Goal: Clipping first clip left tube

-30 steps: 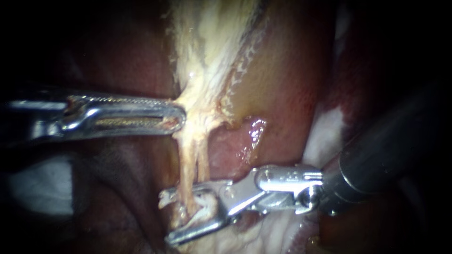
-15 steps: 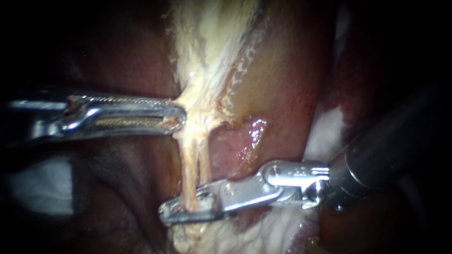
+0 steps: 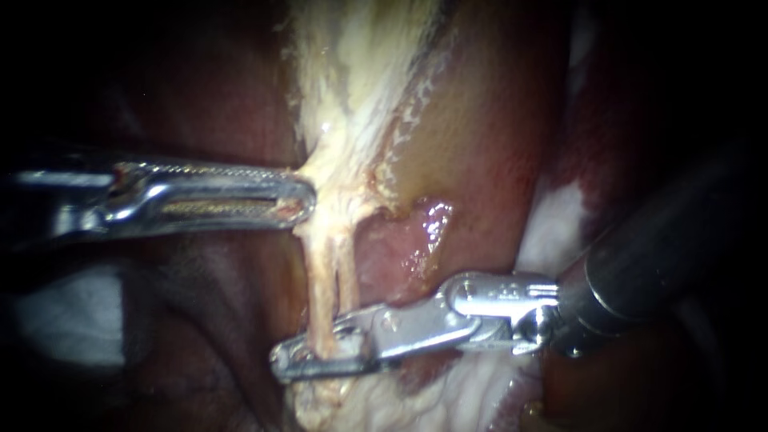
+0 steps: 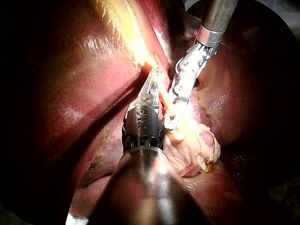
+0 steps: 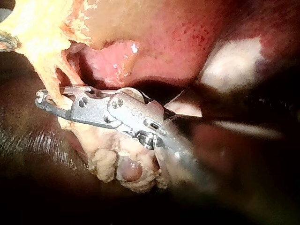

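Pale tubes (image 3: 332, 276), two (side by side): right pincer (image 3: 282, 364) pinches the left tube (image 3: 320, 296), left pincer (image 3: 306, 200) grips tissue (image 3: 340, 172).

right instrument's (image 3: 282, 365) jaws hide part of left tube (image 3: 320, 288).

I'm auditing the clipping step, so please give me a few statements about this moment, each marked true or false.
The left instrument grips the pale tissue above the tubes. True.
The left instrument's shaft enters from the endoscope view's right. False: it enters from the left.
The right instrument has its jaws closed on the left tube. True.
Only one tube runs down from that tissue. False: a right tube runs beside the left one.
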{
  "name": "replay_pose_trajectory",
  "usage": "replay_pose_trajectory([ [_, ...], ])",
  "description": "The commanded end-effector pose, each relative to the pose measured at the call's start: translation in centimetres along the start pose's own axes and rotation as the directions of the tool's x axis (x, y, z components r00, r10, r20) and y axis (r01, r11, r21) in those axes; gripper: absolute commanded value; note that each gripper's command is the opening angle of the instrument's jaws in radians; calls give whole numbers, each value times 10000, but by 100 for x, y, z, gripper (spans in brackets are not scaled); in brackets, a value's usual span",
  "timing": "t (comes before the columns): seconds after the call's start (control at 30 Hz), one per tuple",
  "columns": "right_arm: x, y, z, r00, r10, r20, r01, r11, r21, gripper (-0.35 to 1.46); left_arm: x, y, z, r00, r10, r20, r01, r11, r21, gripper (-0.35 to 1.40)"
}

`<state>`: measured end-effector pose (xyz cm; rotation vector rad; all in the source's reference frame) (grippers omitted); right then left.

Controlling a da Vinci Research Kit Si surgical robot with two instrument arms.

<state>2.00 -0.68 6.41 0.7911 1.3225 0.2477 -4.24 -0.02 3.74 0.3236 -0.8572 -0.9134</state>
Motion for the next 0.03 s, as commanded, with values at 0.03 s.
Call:
replay_pose_trajectory([
  [0.03,0,0,0,10000,-1,-1,1,10000,2,-35,0,0,0,10000,2,1,-2,10000,2,-35],
])
